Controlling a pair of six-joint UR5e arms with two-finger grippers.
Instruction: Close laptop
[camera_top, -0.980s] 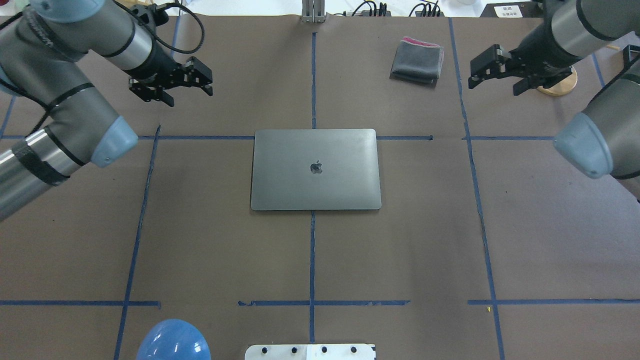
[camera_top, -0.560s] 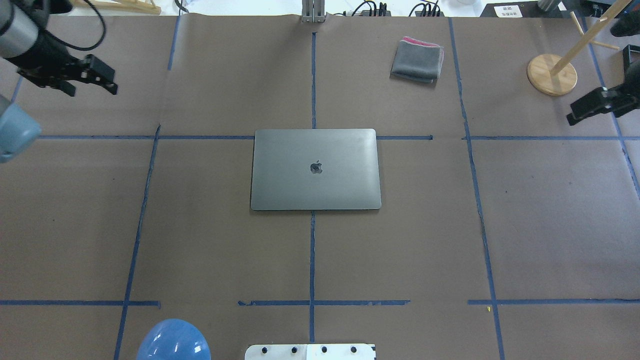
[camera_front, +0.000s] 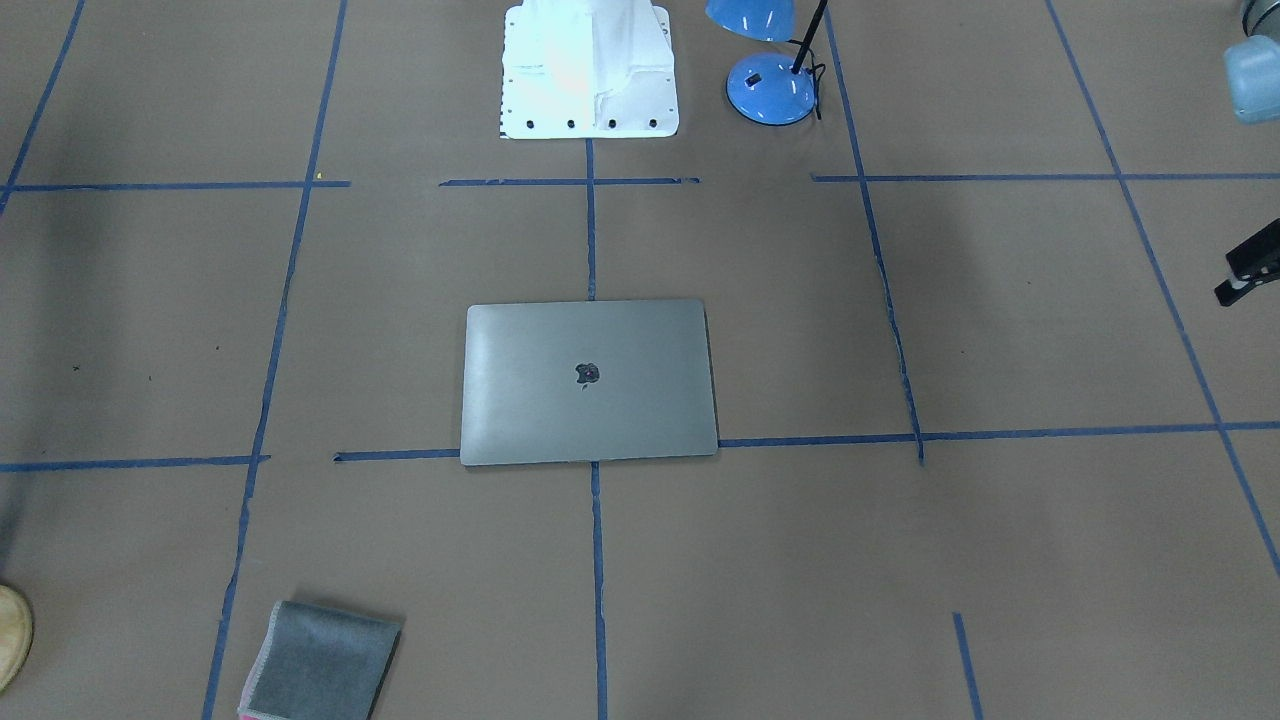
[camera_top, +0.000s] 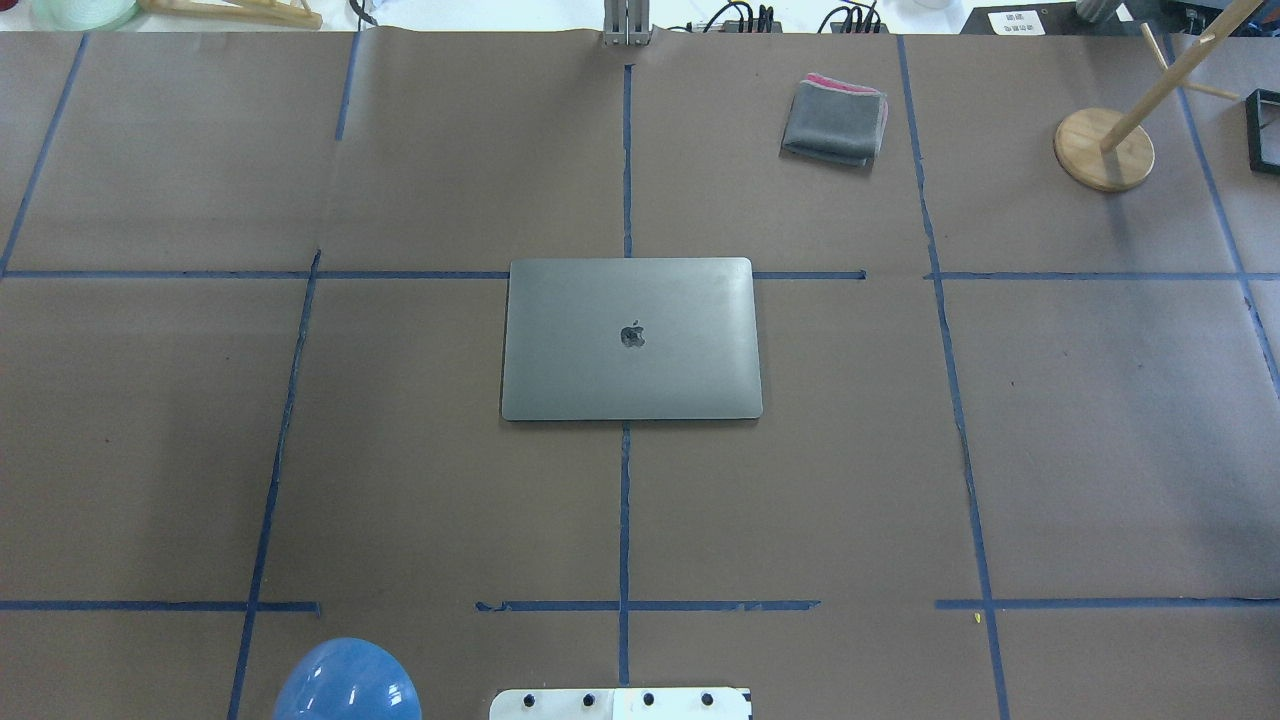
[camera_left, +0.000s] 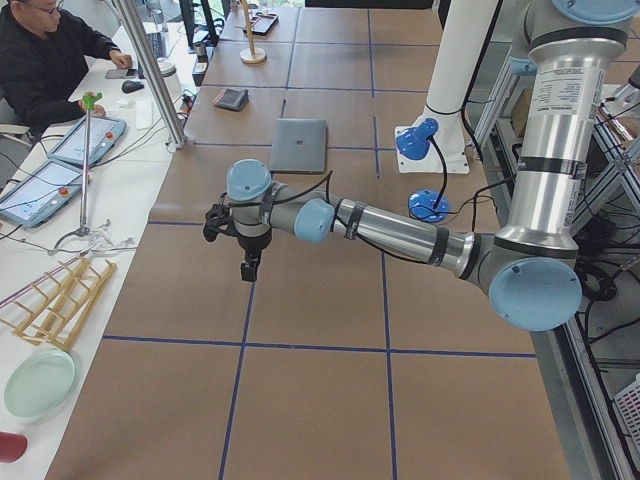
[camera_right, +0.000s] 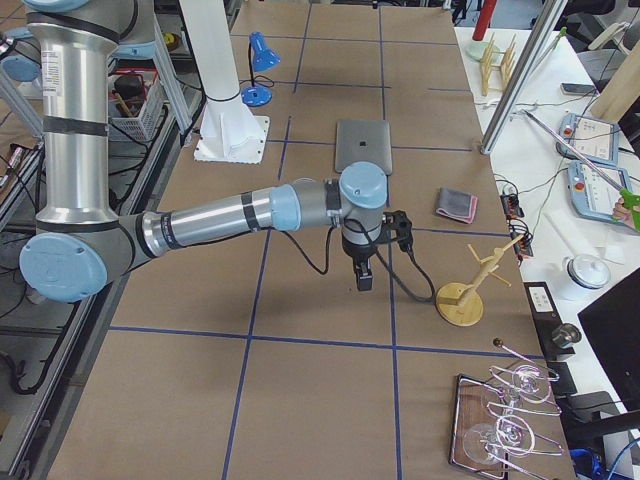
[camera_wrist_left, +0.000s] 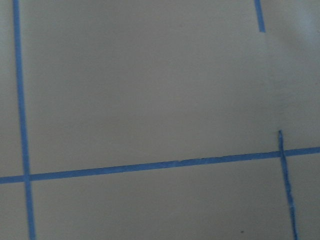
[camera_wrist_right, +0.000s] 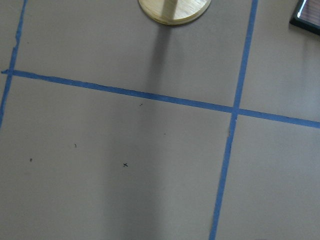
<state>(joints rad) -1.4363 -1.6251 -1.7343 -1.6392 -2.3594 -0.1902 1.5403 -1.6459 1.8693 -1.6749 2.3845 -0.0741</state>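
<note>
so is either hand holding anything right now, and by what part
Nothing that shows. The slim space-grey metal laptop lies closed, untouched; the left hand and right hand hang over the brown table, apart from it.

The brown-papered counter (camera_top: 420, 480), gridded with blue tape (camera_top: 623, 520), carries the closed laptop (camera_top: 630, 338) centrally, plus a folded grey cloth (camera_top: 834, 122), wooden stand (camera_top: 1103, 149) and blue lamp (camera_top: 346, 682)

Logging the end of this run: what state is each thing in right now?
laptop: lid shut, lying flat.
grey cloth: folded, lying flat.
wooden stand: upright.
left gripper: away from the laptop; open or shut unclear.
right gripper: away from the laptop; open or shut unclear.
</note>
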